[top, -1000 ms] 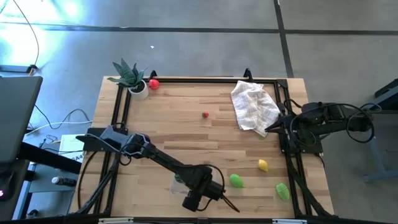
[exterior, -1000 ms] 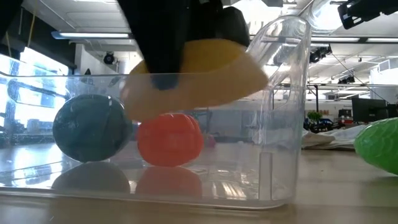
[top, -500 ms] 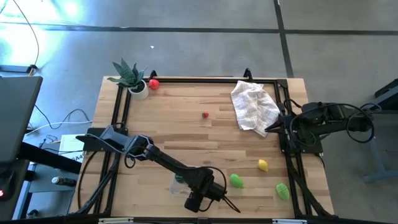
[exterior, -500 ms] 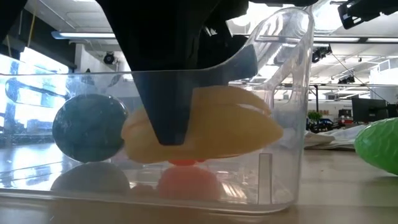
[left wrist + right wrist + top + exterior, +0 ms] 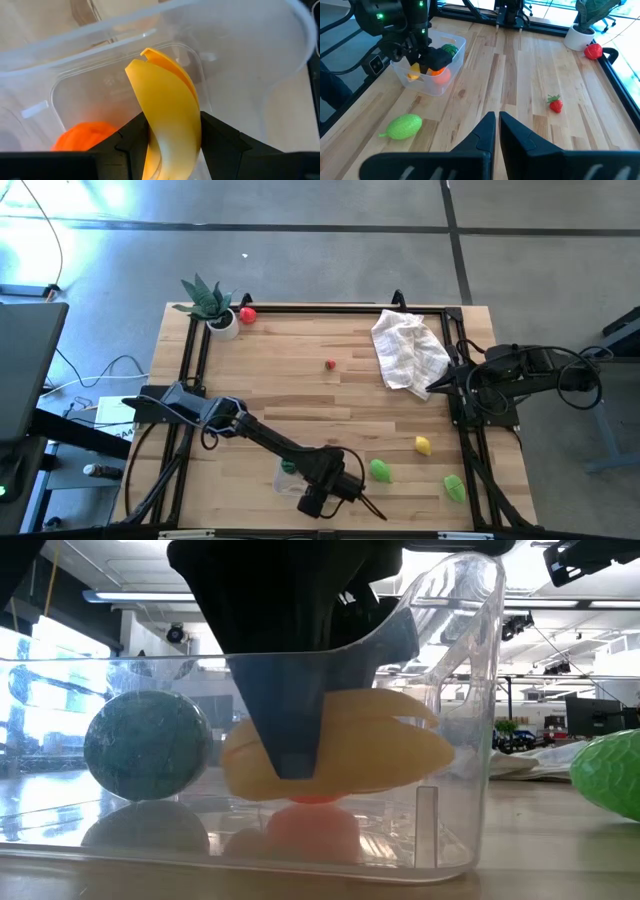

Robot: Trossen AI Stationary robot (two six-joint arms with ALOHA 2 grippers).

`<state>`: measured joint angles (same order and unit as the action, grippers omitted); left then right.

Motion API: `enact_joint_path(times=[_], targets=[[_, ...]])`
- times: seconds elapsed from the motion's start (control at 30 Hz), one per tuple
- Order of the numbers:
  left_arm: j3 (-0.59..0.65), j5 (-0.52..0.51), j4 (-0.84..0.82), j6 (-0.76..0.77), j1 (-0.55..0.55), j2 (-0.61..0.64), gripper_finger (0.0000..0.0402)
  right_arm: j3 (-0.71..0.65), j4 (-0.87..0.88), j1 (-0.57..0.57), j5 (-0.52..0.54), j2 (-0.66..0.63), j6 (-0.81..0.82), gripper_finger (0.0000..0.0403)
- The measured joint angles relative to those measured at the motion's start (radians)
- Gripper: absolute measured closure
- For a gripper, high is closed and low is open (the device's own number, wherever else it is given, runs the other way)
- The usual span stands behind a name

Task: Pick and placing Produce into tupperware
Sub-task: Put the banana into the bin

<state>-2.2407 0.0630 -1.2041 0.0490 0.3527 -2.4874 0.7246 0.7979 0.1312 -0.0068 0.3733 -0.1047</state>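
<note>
The clear tupperware (image 5: 288,477) stands near the table's front edge, left of centre. My left gripper (image 5: 172,150) reaches down into it, shut on a yellow banana (image 5: 340,755). Below the banana lies an orange fruit (image 5: 85,137), and a dark green ball (image 5: 145,745) rests on the tupperware's floor beside them. Loose produce lies on the table: two green pieces (image 5: 380,470) (image 5: 455,487), a lemon (image 5: 423,445), a strawberry (image 5: 331,364) and a red piece (image 5: 247,314). My right gripper (image 5: 497,125) hangs shut at the table's right edge. My left gripper pinches the banana between its two fingers (image 5: 220,145), on the banana's two sides (image 5: 152,132). The fingers come from above, pointing down, and lie across the banana. The banana lies about level inside the tupperware, just over the orange fruit; whether it touches that fruit I cannot tell.
A white checked cloth (image 5: 408,350) lies crumpled at the back right. A spiky green plant in a white pot (image 5: 210,305) stands at the back left corner. A black frame (image 5: 320,307) runs round the tabletop. Bare wood lies in the table's middle.
My left gripper has gone down into the tupperware with the banana. The banana has sunk from the height of the rim to just over the orange fruit, staying about level in the same hold.
</note>
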Motion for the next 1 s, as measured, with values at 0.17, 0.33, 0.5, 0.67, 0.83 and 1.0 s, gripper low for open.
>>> enact_joint_path(times=[0.17,0.33,0.5,0.67,0.83,1.0], targets=[[0.024,-0.002,0.02,0.0,0.0,0.0,0.025,0.0,0.0,0.0,0.0,0.0,0.0,0.0386],[0.041,0.004,0.032,0.006,-0.001,0.002,0.025,0.0,0.0,0.0,0.0,0.0,0.0,0.0386],[0.041,0.004,0.031,0.008,0.0,0.002,0.025,0.0,0.0,0.0,0.0,0.0,0.0,0.0386],[0.041,0.004,0.029,0.035,0.0,0.002,0.025,0.0,0.0,0.0,0.0,0.0,0.0,0.0386],[0.042,0.004,0.023,0.042,0.001,0.002,0.025,0.0,0.0,0.0,0.0,0.0,0.0,0.0386],[0.042,0.004,0.02,0.053,0.001,0.002,0.025,0.0,0.0,0.0,0.0,0.0,0.0,0.0386]])
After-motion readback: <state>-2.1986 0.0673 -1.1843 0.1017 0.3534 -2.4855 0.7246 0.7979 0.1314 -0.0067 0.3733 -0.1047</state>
